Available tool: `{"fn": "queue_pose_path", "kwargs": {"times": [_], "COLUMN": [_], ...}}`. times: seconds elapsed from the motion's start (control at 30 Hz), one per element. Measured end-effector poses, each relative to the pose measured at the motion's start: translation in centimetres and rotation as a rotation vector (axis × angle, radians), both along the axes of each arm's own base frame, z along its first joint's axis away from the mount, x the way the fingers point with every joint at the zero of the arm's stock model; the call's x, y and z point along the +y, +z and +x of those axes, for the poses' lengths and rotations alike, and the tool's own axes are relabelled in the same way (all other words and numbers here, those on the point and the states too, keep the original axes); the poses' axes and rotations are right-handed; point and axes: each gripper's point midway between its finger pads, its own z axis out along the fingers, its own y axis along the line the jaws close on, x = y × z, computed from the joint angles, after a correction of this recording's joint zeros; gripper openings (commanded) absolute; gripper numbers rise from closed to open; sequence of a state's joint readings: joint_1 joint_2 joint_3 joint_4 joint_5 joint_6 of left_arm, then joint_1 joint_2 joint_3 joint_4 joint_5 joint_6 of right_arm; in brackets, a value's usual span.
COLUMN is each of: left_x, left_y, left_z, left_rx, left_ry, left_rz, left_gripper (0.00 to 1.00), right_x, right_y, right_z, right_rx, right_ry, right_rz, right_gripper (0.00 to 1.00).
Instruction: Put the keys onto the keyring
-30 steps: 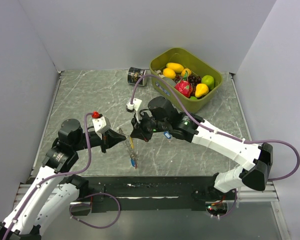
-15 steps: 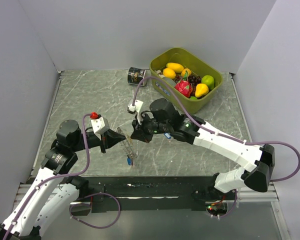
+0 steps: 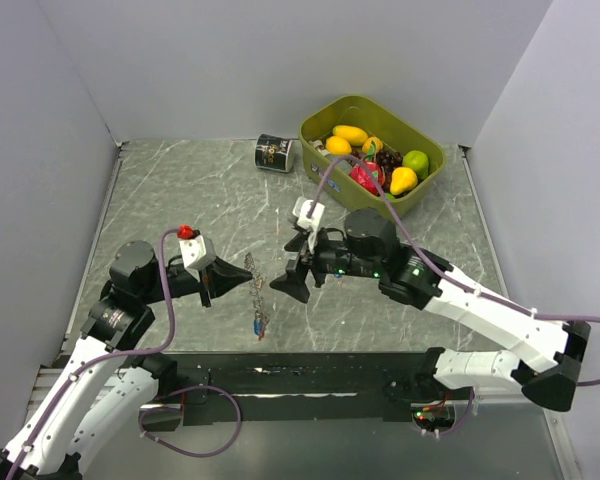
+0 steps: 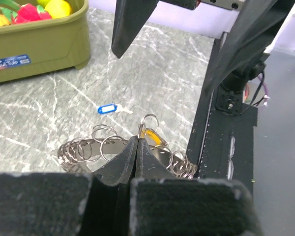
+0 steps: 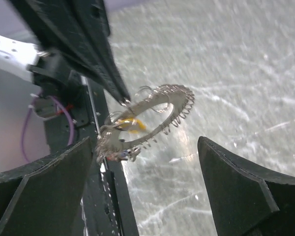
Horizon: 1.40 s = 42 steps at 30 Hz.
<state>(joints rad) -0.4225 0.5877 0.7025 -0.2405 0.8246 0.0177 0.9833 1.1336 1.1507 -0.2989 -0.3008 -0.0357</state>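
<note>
Keys (image 3: 259, 322) with blue and red tags cluster at the near end of the keyring (image 3: 254, 278), low in the middle of the overhead view; whether they hang free or touch the table (image 3: 180, 190) I cannot tell. Just above them the left gripper (image 3: 246, 281) has its jaws pinched together on the ring's coiled rim, holding it edge-on to the overhead camera. An orange tag (image 4: 152, 137) sits beside the fingertips in the left wrist view. Immediately right of the ring the right gripper (image 3: 292, 267) stands spread wide and holds nothing; in its wrist view the two fingers flank the ring without touching it. A blue-tagged key (image 4: 107, 108) lies on the table beyond the ring. At the upper middle of the overhead frame, a black can (image 3: 274, 153) lies beside a green bin (image 3: 432, 170) of fruit.
</note>
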Motion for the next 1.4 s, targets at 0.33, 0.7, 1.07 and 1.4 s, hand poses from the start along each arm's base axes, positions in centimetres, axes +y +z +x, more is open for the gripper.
{"fn": "queue_pose_path", "kwargs": {"times": [0.33,0.7,1.07,1.4], "left_x": [-0.7,-1.0,-1.2,-1.2], "left_y": [2.5,4.3,4.3,4.4], "left_z": [-1.1,-1.8,-1.6,-1.7], "left_rx": [-0.031,-0.058,-0.044,-0.042], "left_ry": [-0.066,-0.106,-0.112,-0.113], "left_rz": [-0.085,-0.145,-0.151,-0.157], "left_gripper": [0.01,0.01,0.01,0.01], "right_x": [-0.1,1.4,2.2,3.0], "right_y": [3.8,3.5,3.4,2.9], "right_z": [-2.5,-3.9,-3.3,-2.9], "right_rx": [-0.003,0.091,0.149,0.184], "right_ry": [0.226,0.359,0.328,0.318], "right_rz": [0.196,0.210,0.223,0.226], "right_gripper": [0.72,0.58,0.50,0.33]}}
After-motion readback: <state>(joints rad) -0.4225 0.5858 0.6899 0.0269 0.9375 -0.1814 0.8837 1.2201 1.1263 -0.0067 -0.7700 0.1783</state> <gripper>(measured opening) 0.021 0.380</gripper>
